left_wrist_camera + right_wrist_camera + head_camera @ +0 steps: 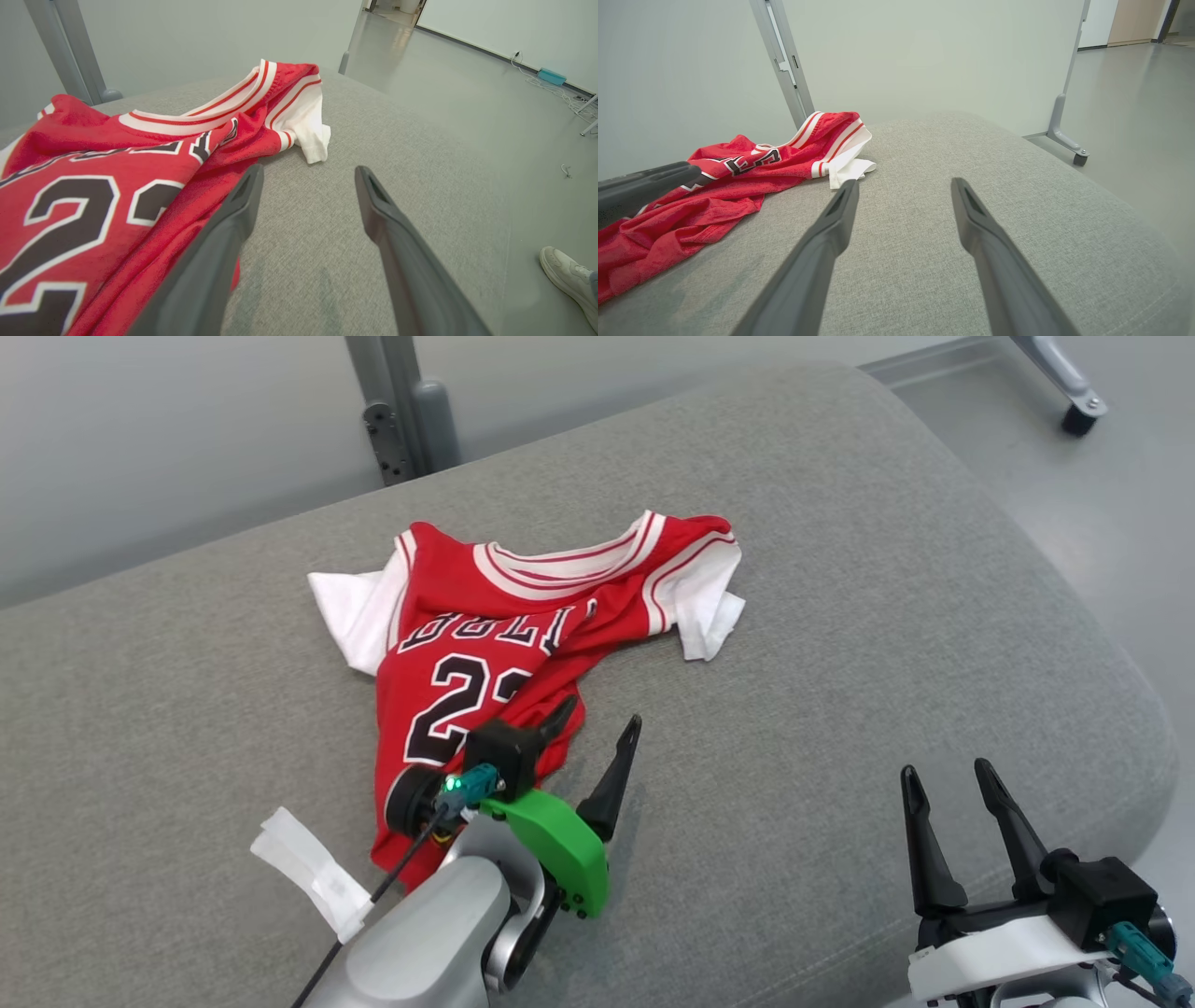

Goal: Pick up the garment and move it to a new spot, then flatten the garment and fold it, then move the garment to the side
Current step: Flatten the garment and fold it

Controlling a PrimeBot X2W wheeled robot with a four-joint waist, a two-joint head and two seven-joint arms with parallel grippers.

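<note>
The left fingers (pixel 611 784) are spread w/ nothing held, one over the near right hem of the garment (pixel 485 644), the other over bare grey cushion (pixel 840 616); the right fingers (pixel 924 849), also spread and empty, are at near right, well apart from the cloth. The garment lies crumpled mid-cushion, collar to the far side, so I judge the first pick-up is in hand: next the left fingers must lower and pinch the hem. Free room is wide to the right, but the cushion rounds off at its edge there, so the new spot should stay inside it.
</note>
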